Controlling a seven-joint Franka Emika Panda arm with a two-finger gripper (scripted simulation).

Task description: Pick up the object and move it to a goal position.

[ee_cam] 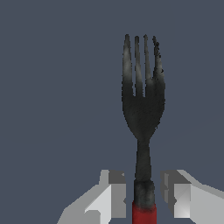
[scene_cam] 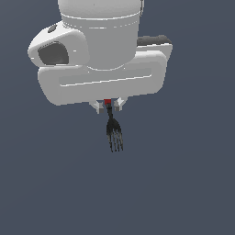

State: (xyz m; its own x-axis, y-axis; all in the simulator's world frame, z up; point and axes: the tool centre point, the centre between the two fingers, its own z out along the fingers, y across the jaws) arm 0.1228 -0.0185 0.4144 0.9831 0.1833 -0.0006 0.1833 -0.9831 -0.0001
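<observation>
Plain dark grey-blue ground surrounds the fork (scene_cam: pixel 114 133) beneath the claw (scene_cam: pixel 108 106).

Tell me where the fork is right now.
In the exterior view the fork sits near the centre, just below the white gripper, its handle end between the jaws and its tines pointing away; the fingers flank it with visible gaps.

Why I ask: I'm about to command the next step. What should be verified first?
1. Fork handle sits between the gripper fingers: ok.
2. Handle roughly centred in the gap: ok.
3. Jaws closed on the handle: not ok, space shows on both sides in the wrist view.
4. Fork lifted or resting on something: cannot tell, the background is uniform.
5. Goal position in view: cannot tell; only a red patch at the handle end.
</observation>
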